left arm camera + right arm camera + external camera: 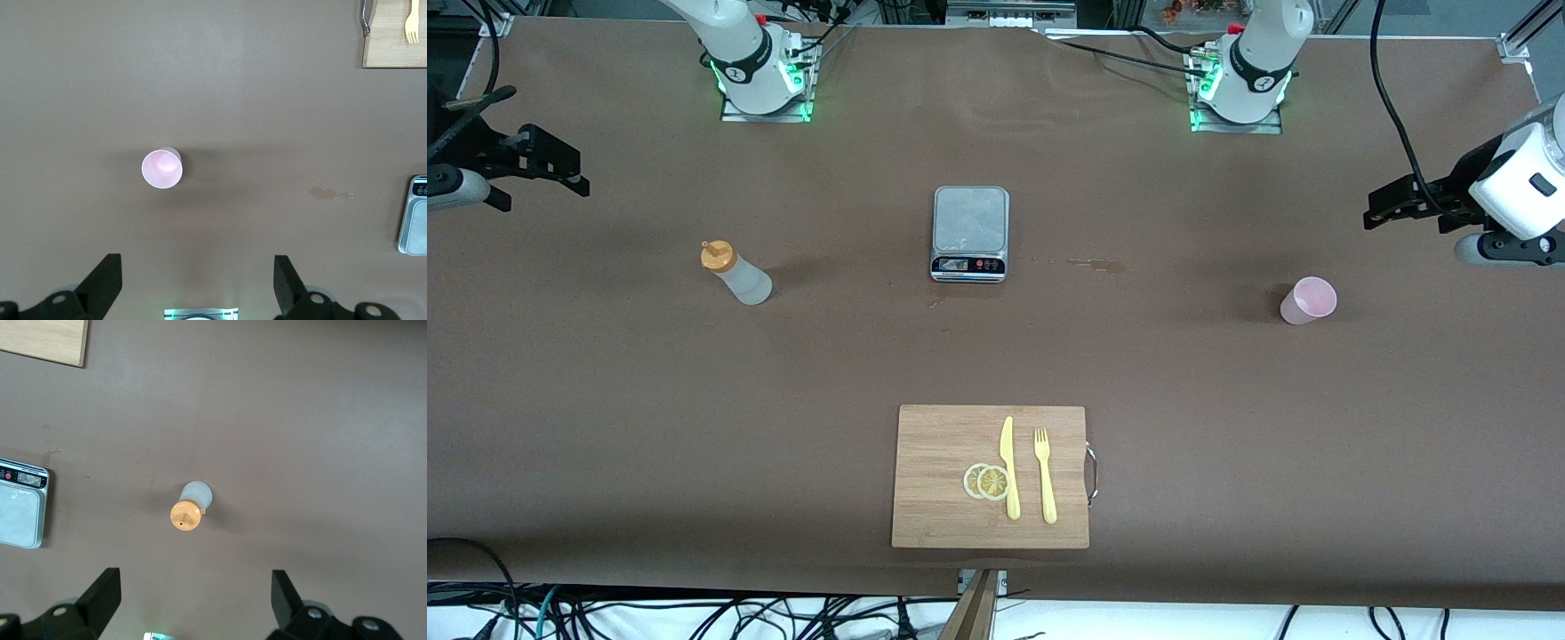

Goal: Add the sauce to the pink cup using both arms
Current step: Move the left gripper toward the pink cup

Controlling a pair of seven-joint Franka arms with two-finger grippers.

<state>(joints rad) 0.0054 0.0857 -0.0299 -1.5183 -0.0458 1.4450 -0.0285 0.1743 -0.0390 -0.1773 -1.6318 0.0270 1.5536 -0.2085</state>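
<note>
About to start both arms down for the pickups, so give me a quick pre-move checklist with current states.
1. Left gripper open above the pink cup: ok.
2. Right gripper open above the sauce: ok.
3. Pink cup upright, nothing visible in it: ok.
4. Sauce bottle upright, orange cap on: ok.
5. Scale plate bare: ok.
6. Sauce fill level: cannot tell.

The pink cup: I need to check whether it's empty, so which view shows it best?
The left wrist view: it looks straight down into the pink cup, showing its rim and a bare pink inside. The front view shows the cup small and from the side, at the left arm's end of the table. The right wrist view does not show it.
</note>
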